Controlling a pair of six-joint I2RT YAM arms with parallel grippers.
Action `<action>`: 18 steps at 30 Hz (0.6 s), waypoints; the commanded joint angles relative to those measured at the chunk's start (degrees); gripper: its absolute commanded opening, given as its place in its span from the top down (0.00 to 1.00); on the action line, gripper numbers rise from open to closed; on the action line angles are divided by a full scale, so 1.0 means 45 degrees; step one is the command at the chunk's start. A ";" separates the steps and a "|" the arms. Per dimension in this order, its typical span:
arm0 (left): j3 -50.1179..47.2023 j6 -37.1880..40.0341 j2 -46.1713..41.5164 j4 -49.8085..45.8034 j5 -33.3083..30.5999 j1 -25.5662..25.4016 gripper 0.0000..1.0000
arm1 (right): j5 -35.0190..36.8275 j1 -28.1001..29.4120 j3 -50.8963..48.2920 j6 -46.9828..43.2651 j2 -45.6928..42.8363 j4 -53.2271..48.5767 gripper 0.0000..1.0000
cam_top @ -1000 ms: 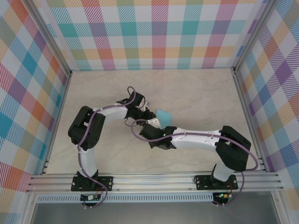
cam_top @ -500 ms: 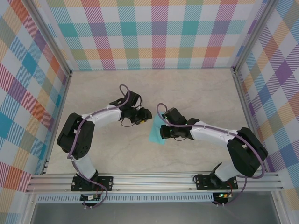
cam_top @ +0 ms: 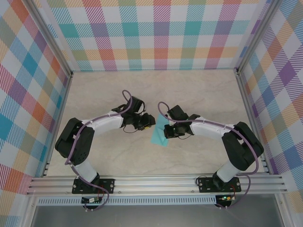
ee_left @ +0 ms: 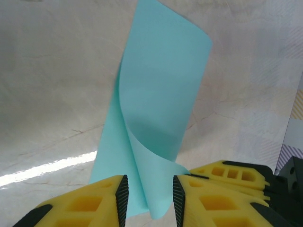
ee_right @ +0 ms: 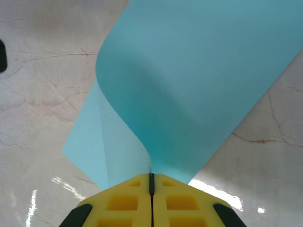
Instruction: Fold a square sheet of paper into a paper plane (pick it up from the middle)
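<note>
Both arms were bent at the elbow and turned inward, so that the two hands met near the middle of the pale marbled tabletop (cam_top: 203,94). The left hand (cam_top: 149,121) was pointed to the right and the right hand (cam_top: 165,133) to the left, just beside each other. Between them lay the thin turquoise-cyan square sheet of paper (cam_top: 156,137). It was bent over in a soft curl and not creased flat, with its lower layer resting on the tabletop and its upper layer lifted.

In the right wrist view the yellow fingers (ee_right: 118,203) of the right hand were pressed fully together. The sheet was pinched between them at the place where the curl began.

In the left wrist view the yellow fingers (ee_left: 90,205) of the left hand were held a little apart. The lower corner of the curled sheet was seen in the gap, but it could not be told whether the black pads touched it.

From above, part of the sheet's right edge was covered by the right hand. The tabletop was enclosed on three sides by checked coloured walls (cam_top: 161,33), and an aluminium rail (cam_top: 156,182) was laid along the near edge, where the arm bases were fixed.

Two arms, two hands and one sheet were counted.
</note>
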 commanded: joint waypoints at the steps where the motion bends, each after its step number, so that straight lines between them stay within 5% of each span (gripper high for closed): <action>1: -0.0158 -0.0257 -0.0138 0.0369 -0.0067 -0.0312 0.68 | 0.0496 -0.0088 0.0606 -0.0632 0.0442 -0.0705 0.93; 18: -0.1098 -0.1582 0.0025 0.2065 -0.0266 -0.0726 0.75 | 0.1199 -0.0203 0.1049 -0.1197 0.1325 -0.0646 0.93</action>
